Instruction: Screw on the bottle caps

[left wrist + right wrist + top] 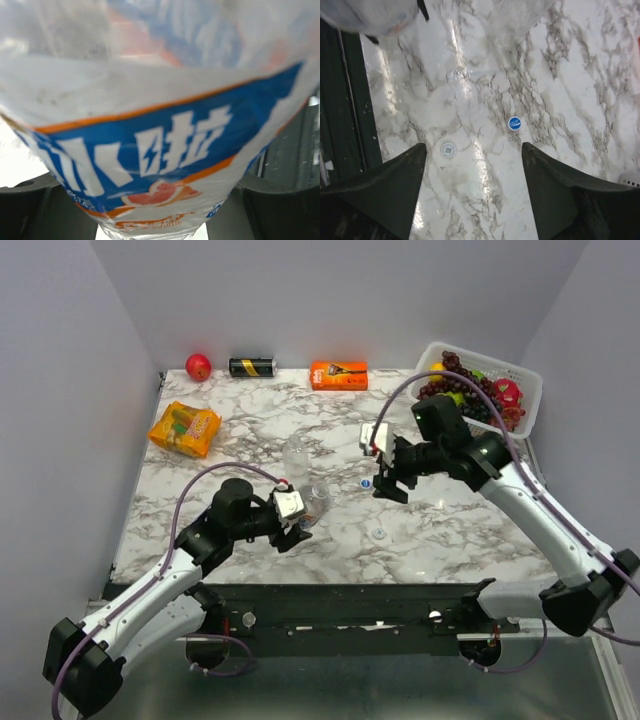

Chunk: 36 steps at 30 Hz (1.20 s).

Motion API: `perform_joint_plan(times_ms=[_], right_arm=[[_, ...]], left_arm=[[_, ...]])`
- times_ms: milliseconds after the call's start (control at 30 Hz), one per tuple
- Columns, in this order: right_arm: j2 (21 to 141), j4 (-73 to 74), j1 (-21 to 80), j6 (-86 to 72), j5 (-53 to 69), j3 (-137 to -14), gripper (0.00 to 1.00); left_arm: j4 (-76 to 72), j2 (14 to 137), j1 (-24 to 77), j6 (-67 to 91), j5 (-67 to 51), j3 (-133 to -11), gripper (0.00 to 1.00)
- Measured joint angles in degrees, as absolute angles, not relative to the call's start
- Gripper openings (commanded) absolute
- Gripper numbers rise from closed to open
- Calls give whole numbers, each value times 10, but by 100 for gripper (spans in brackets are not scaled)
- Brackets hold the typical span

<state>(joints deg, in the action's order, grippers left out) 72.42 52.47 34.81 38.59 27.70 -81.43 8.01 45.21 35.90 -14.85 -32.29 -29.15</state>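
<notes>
My left gripper (300, 523) is shut on a clear bottle (316, 502) with a blue, white and orange label, at the table's front middle. That label (150, 150) fills the left wrist view between the fingers (30, 200). A second clear bottle (297, 454) stands uncapped just behind it. My right gripper (389, 483) hovers open and empty above the marble. The blue cap (366, 483) lies beside it and the whitish cap (381, 533) nearer the front. In the right wrist view the blue cap (514, 123) and whitish cap (448, 149) lie ahead of the open gripper (473, 147).
A red apple (198, 367), a black-and-yellow can (252, 367) and an orange box (338, 374) line the back edge. An orange snack bag (185, 428) lies at the left. A white basket (531, 390) of fruit stands at the back right.
</notes>
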Motion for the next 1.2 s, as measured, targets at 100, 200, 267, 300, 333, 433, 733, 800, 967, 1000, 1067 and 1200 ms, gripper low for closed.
perform_joint_plan(times_ms=[100,200,267,300,333,433,733,800,967,1000,1067,1200], right_arm=[[790,511,348,440,265,-782,75],[864,489,344,493,251,-749,74],[901,484,340,522,243,-739,73],[918,480,337,537,242,-739,72],[931,473,334,551,241,-740,71],[961,459,327,590,241,-743,70],[1044,441,307,655,254,-790,62],[1061,441,303,662,254,-795,61],[1092,442,296,674,253,-802,61],[1096,441,295,674,253,-805,60],[1105,441,294,674,253,-813,60],[1115,440,291,669,253,-825,59]], left_arm=[[94,452,329,-159,-312,-287,0],[101,455,293,-164,-304,-284,0],[105,467,263,-163,-304,-285,0],[110,476,246,-161,-303,-286,0],[117,485,229,-160,-301,-289,0],[134,485,204,-162,-294,-292,0],[160,466,164,-160,-295,-295,0],[160,461,161,-160,-296,-295,0],[167,453,145,-159,-298,-295,0],[169,450,143,-158,-299,-295,0],[171,446,142,-156,-303,-295,0],[173,442,140,-151,-310,-295,0]])
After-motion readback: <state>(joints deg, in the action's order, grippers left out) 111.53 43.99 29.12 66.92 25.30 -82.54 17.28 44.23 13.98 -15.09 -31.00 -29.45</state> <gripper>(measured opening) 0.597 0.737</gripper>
